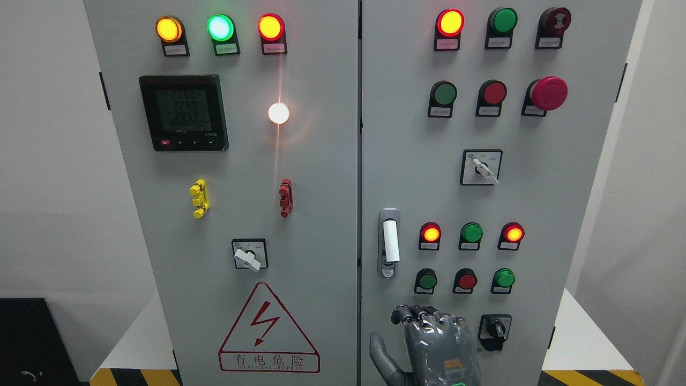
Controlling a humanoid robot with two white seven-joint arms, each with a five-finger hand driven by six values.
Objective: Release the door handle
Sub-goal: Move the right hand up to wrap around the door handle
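We judge the release step to be complete or nearly so. The right hand (429, 343) sits at the bottom edge of the right cabinet door (563, 214), below the door handle (389, 242) and clearly apart from it. Its fingers (423, 313) are curled at the knuckles with the thumb out to the left side, and they hold nothing. The left hand is not in view.

Next move, as we judge it: draw the right hand down and away from the door without brushing the controls. The black rotary switch (494, 331) lies just beside the hand on its right side, and 3 pushbuttons (465, 280) sit just above the fingertips. A straight pull back from the door face seems the safest path.

Condition of the door handle:
1. It is mounted upright near the left edge of the right door, close to the seam (359, 214) between the 2 doors.
2. It consists of a grey metal housing with a white lever lying along it.
3. The lever stands a little proud of the housing, tilted slightly; we cannot tell whether it is latched.
4. A keyhole part shows at the lower end of the housing.

The seam looks even from top to bottom, so we judge the door to be shut.
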